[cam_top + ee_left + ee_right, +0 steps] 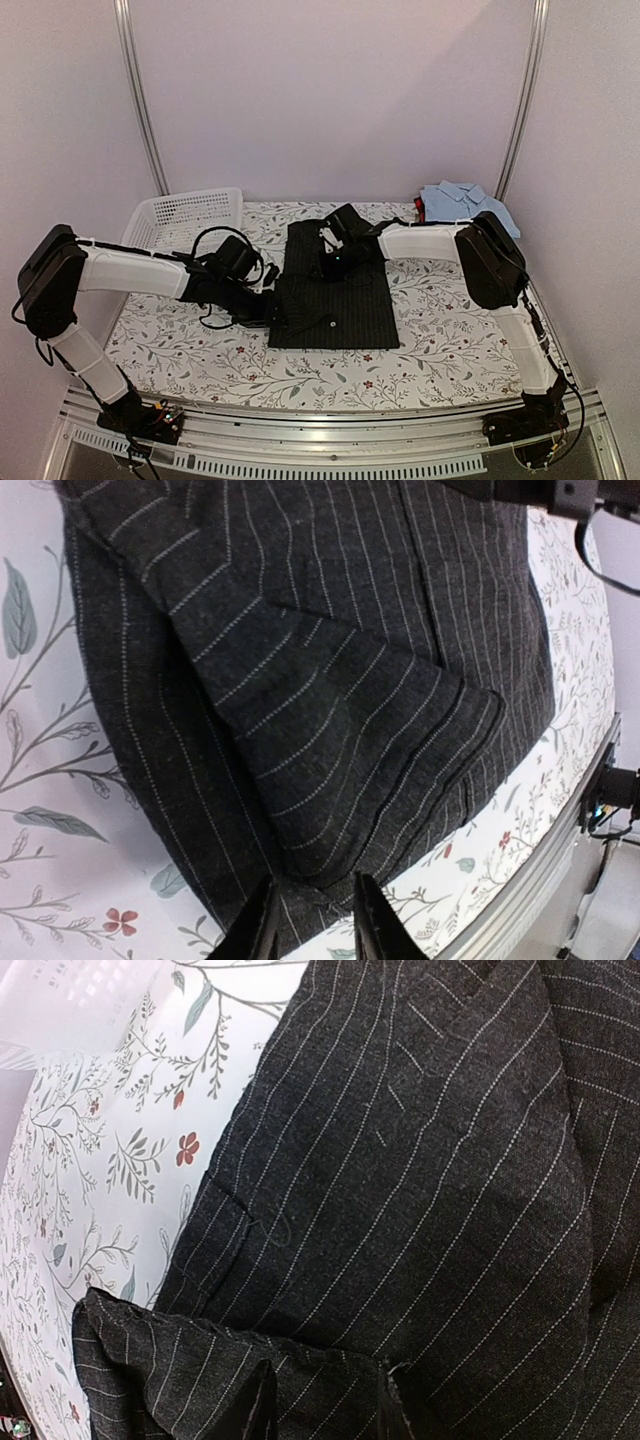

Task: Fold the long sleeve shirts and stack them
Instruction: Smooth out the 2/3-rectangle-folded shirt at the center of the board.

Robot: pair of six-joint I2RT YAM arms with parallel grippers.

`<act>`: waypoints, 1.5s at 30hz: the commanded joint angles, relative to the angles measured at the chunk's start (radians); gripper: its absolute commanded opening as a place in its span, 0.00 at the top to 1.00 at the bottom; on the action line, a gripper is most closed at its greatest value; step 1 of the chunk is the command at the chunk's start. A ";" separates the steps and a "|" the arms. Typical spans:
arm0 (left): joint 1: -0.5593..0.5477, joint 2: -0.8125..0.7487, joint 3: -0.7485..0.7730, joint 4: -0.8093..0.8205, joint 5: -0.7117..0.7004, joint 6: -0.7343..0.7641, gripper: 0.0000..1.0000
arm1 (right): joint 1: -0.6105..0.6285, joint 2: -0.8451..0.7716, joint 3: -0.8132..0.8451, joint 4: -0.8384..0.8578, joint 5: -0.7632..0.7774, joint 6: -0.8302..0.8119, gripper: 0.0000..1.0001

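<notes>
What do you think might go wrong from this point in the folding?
The folded flap on the black shirt looks loose by the left fingers; dragging could pull it open. The right arm's elbow sits near the light blue shirt and might knock it.

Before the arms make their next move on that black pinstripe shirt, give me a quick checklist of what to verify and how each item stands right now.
1. Black shirt lies flat as a folded rectangle mid-table: ok.
2. Left gripper sits at the shirt's edge, cloth between its fingers; firm grip: cannot tell.
3. Right gripper is over the shirt, a fold of cloth at its fingers; firm grip: cannot tell.
4. Light blue shirt stacked with the black one: not ok, it lies apart at the far right corner.
5. White basket clear of the shirt: ok.
</notes>
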 commanded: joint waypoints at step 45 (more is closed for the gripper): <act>-0.069 0.023 0.118 -0.091 -0.116 -0.011 0.67 | 0.091 -0.780 -0.624 0.016 0.301 -0.001 0.51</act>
